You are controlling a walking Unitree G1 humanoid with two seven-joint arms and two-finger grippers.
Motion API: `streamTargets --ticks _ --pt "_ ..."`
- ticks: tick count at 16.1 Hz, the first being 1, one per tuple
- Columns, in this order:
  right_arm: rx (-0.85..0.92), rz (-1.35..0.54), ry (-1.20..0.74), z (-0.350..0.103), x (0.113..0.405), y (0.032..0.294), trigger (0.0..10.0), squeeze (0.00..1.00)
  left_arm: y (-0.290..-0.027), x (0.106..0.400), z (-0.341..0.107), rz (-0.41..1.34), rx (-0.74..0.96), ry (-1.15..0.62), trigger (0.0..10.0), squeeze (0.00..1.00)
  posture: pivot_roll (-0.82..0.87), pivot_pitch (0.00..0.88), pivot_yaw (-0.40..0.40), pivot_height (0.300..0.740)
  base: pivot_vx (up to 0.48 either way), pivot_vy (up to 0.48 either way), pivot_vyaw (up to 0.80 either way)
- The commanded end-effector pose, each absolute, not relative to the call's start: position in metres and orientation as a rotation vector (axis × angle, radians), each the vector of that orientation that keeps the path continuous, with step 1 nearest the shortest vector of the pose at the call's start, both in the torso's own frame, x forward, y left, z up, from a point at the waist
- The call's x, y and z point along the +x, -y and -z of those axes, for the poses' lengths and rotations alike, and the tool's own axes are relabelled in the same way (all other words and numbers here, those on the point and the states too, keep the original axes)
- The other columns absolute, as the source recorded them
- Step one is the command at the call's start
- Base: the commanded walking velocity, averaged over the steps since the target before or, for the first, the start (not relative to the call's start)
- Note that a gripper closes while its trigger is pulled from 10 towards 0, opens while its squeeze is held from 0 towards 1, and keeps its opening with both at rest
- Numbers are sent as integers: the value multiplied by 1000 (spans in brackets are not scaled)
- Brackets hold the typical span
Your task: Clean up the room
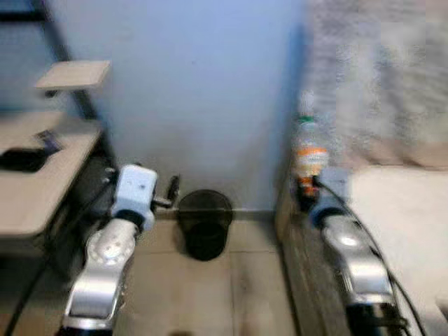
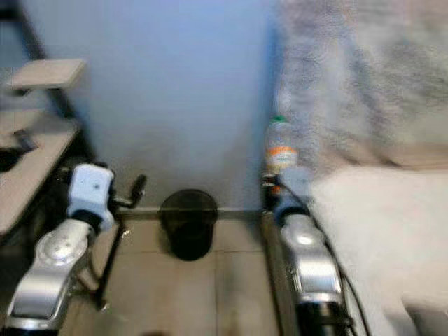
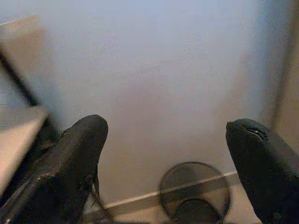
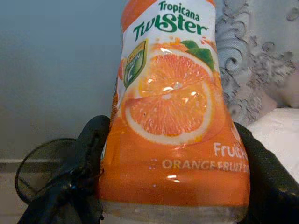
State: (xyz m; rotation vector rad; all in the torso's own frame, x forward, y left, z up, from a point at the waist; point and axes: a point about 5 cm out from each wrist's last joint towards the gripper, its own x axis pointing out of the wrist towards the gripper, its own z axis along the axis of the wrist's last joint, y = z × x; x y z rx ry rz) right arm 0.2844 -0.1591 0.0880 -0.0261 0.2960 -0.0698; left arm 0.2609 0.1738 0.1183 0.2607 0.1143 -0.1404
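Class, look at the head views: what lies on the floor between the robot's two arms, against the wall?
A black mesh wastebasket stands on the tiled floor between the left gripper and the right gripper, which holds an orange juice bottle.

Blurred head views look down toward the waste bin (image 1: pixel 204 231); both wrist views seemingly share it.

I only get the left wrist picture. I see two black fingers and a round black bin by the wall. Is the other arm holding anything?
Observer: Yes. The right gripper is shut on an orange juice bottle.
Operator: What does the label say?
Observer: Tropicana Twister, with a sliced orange pictured on it.
Operator: Is the bottle over the bin?
Observer: No. In the left eye view the bin stands on the floor between the two arms, and the bottle is off to its right, beside a bed.
Operator: What is on my side?
Observer: A desk, left of the left gripper.
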Motion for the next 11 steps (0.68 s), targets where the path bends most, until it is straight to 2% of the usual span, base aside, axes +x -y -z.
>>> streamTargets --ticks 1,11 --pt "5 27 -262 -95 288 147 10000 0 -179 261 -122 123 275 -105 10000 0 83 0 1 740 352 0 0" --pt "-23 -7 -278 -93 289 144 10000 0 -178 262 -123 132 283 -106 10000 0 97 0 -2 740 348 0 0"
